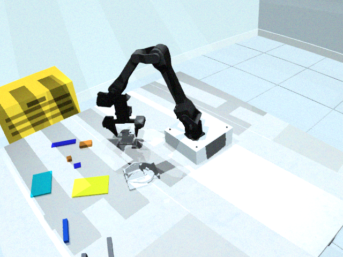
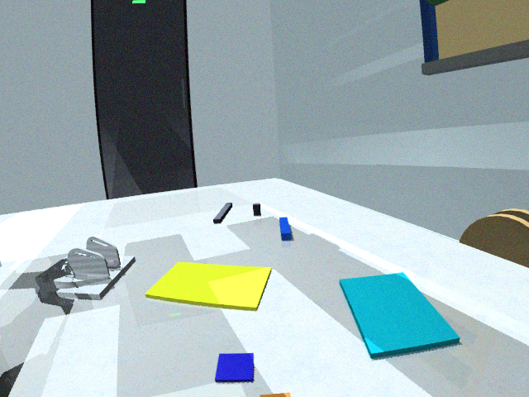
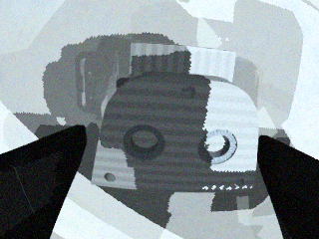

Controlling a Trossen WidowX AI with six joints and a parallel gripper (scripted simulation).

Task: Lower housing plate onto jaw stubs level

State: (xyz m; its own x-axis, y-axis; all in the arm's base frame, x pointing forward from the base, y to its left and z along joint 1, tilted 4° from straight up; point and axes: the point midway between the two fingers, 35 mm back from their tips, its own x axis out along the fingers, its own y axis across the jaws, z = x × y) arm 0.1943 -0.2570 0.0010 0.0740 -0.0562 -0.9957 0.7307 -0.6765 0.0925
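Observation:
The housing plate (image 1: 127, 138) (image 3: 169, 169), a pale ribbed part with a rounded edge and two ring-shaped openings, lies under my hand, partly in shadow. My gripper (image 1: 126, 135) (image 3: 174, 139) is open and empty, its fingertips on either side of the plate in the wrist view. The height left between tips and plate is hard to tell. Apart from it, the pale base (image 2: 114, 279) stands nearer the top camera, where it also shows (image 1: 131, 186), with two upright rounded jaws (image 2: 89, 265) on it. The jaw stubs are not clearly visible.
A yellow slab (image 1: 91, 186) (image 2: 209, 284) and a teal slab (image 1: 41, 183) (image 2: 397, 313) lie beside the base. Blue bars (image 1: 63, 143) (image 1: 65, 230), orange blocks (image 1: 86, 144) and a grey bar (image 1: 110, 246) lie around. A yellow cabinet (image 1: 62, 77) stands behind.

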